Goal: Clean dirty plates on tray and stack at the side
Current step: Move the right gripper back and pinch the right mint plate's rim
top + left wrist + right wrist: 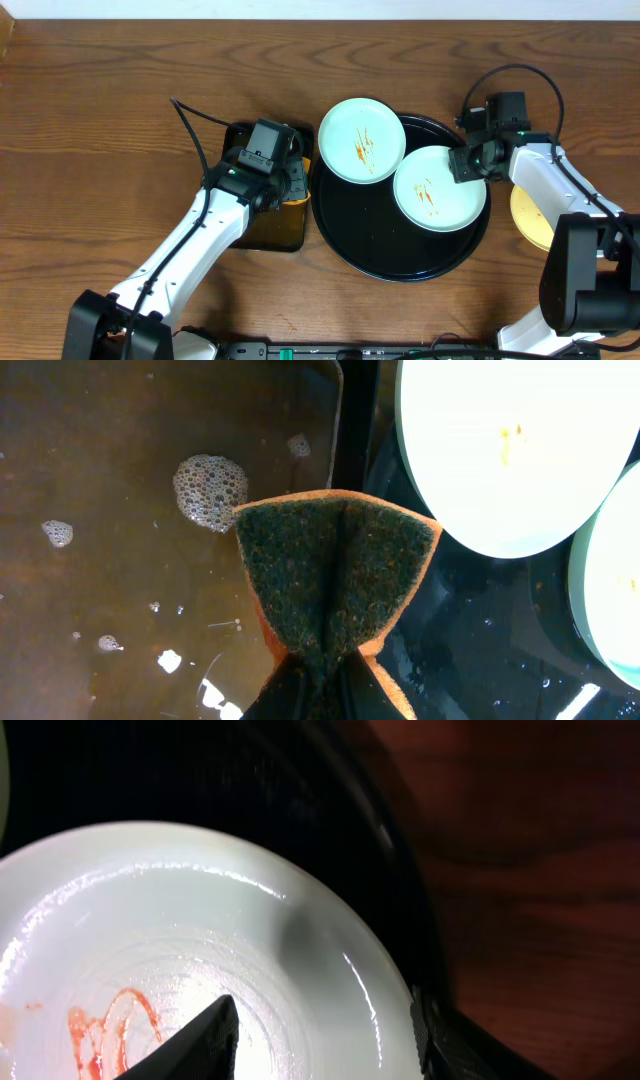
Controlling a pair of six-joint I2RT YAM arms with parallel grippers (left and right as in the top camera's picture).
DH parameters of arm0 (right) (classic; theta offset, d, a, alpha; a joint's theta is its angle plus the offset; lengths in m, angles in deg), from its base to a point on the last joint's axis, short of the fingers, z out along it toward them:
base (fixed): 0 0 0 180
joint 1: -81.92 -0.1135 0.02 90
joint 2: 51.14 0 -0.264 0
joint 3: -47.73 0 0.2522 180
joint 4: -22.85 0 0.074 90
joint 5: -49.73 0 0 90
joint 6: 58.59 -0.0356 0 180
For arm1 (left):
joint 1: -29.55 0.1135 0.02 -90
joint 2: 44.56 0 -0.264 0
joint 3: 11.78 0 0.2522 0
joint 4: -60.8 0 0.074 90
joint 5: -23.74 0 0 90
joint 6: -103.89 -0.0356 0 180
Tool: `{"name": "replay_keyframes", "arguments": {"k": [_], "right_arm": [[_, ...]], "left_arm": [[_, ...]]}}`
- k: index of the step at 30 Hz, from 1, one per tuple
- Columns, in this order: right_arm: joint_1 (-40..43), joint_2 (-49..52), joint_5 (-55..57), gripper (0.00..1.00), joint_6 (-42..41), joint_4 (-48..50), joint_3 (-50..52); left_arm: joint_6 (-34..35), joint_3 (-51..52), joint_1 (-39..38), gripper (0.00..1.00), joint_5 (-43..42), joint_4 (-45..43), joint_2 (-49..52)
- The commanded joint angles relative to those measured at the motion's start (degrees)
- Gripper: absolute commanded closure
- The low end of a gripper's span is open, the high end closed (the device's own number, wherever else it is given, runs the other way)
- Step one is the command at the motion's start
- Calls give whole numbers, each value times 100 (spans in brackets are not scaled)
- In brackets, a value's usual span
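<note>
Two pale mint plates with orange sauce smears lie on the round black tray (400,262): one at its upper left (361,140), one at its right (440,190). A pale yellow plate (530,218) lies on the wood right of the tray, partly under my right arm. My right gripper (470,160) is open astride the right plate's rim (200,910), one finger over the plate and one outside it (320,1020). My left gripper (288,180) is shut on a green and orange sponge (335,570), held over the edge between the small tray and the round tray (470,650).
A small rectangular black tray (275,238) with brownish soapy water (120,560) stands against the round tray's left side. Bare wood tabletop (100,120) lies to the left, at the back, and right of the round tray (530,870).
</note>
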Motion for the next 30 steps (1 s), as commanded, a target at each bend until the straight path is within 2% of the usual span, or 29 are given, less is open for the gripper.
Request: {"name": "replay_keyframes", "arguments": {"k": [1,14,20,22,30], "right_arm": [[-48,-70,15,46,42,37,-111],[-48,269,184,46,42,20,-94],[-48,293,114,55,42,-411,-94],[-52,293,76,60,39,-605,-94],[-55,293,-977,77,-192,-1335,-94]], "left_arm": [[-96,15,9,91,-52,11,-107],[-96,15,9,92,-55,33,-107],[-96,15,9,92,-55,33,-107],[-96,15,9,92,-55,33,-105],[-96,15,7,92,-57,33,-107]]}}
